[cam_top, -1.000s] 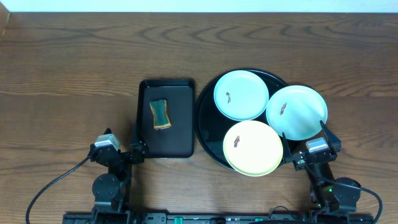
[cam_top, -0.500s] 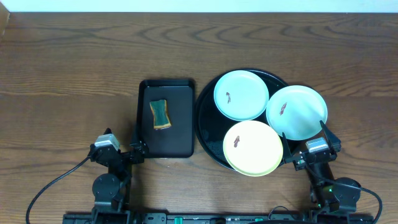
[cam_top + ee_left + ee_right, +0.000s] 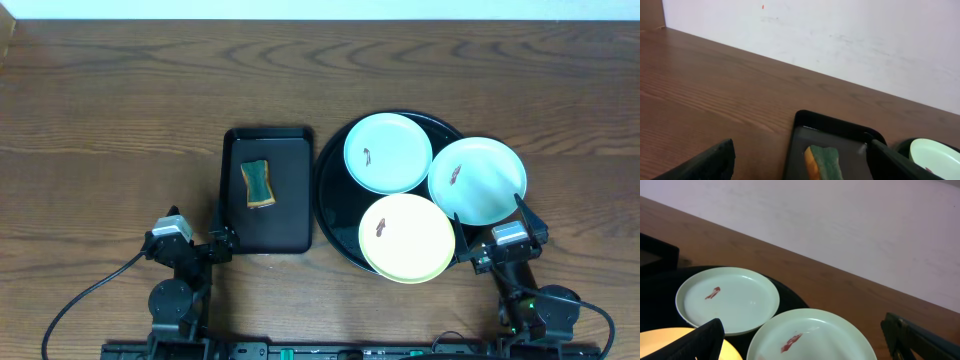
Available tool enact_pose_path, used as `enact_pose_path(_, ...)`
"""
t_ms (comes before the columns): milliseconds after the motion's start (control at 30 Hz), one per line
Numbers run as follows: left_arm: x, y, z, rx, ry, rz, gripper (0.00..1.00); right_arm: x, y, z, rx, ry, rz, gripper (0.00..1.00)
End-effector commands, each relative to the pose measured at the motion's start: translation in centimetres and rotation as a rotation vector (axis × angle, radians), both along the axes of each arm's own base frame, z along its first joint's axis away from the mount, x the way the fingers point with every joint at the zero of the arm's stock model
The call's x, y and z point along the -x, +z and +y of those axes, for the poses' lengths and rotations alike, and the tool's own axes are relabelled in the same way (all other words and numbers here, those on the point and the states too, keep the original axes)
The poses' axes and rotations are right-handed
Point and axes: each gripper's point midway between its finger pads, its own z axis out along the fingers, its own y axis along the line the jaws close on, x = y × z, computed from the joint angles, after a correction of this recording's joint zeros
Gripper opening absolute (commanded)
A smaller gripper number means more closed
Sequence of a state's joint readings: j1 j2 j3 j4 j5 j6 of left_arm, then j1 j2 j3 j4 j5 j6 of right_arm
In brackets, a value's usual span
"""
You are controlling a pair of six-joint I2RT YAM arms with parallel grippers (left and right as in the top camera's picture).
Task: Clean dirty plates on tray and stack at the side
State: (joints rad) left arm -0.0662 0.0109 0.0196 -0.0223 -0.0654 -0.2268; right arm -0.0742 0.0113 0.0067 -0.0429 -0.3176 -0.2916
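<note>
The round black tray point(image 3: 334, 216) holds three dirty plates. A mint-green plate point(image 3: 388, 152) lies at its back, a second mint-green plate point(image 3: 478, 180) overhangs its right rim, and a pale yellow plate point(image 3: 407, 237) lies at its front. Each has a small brown smear. The right wrist view shows the back plate point(image 3: 727, 300), the right plate point(image 3: 810, 337) and a sliver of the yellow plate point(image 3: 667, 342). My left gripper point(image 3: 190, 240) is open near the table's front, left of the small tray. My right gripper point(image 3: 505, 240) is open, just in front of the right plate.
A rectangular black tray point(image 3: 268, 190) with a green and orange sponge point(image 3: 258, 184) stands left of the round tray; the left wrist view shows the sponge point(image 3: 822, 162) between my fingers. A white wall runs behind the wooden table point(image 3: 110, 110).
</note>
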Motion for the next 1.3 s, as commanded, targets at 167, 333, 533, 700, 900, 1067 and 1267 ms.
enact_pose_path(167, 0.1, -1.7, 0.3, -0.025, 0.009, 0.055, 0.85, 0.0, -0.2, 0.3, -0.018, 0.010, 0.011, 0.99)
enact_pose_path(333, 0.1, -1.7, 0.3, -0.025, 0.009, 0.055, 0.85, 0.0, -0.2, 0.3, -0.018, 0.010, 0.011, 0.99)
enact_pose_path(533, 0.1, -1.7, 0.3, -0.025, 0.010, 0.055, 0.85, 0.0, -0.2, 0.3, -0.018, 0.010, 0.011, 0.99)
enact_pose_path(700, 0.1, -1.7, 0.3, -0.025, 0.009, 0.055, 0.85, 0.0, -0.2, 0.3, -0.018, 0.010, 0.011, 0.99)
enact_pose_path(900, 0.1, -1.7, 0.3, -0.024, 0.009, 0.054, 0.85, 0.1, -0.1, 0.6, -0.029, 0.031, 0.009, 0.99)
enact_pose_path(1067, 0.1, -1.7, 0.2, -0.024, 0.009, 0.055, 0.85, 0.3, -0.1, 1.1, -0.034, 0.058, 0.012, 0.99)
enact_pose_path(1267, 0.1, -1.6, 0.1, -0.023, 0.000, 0.050, 0.85, 0.4, 0.0, 1.6, -0.076, 0.086, 0.021, 0.99)
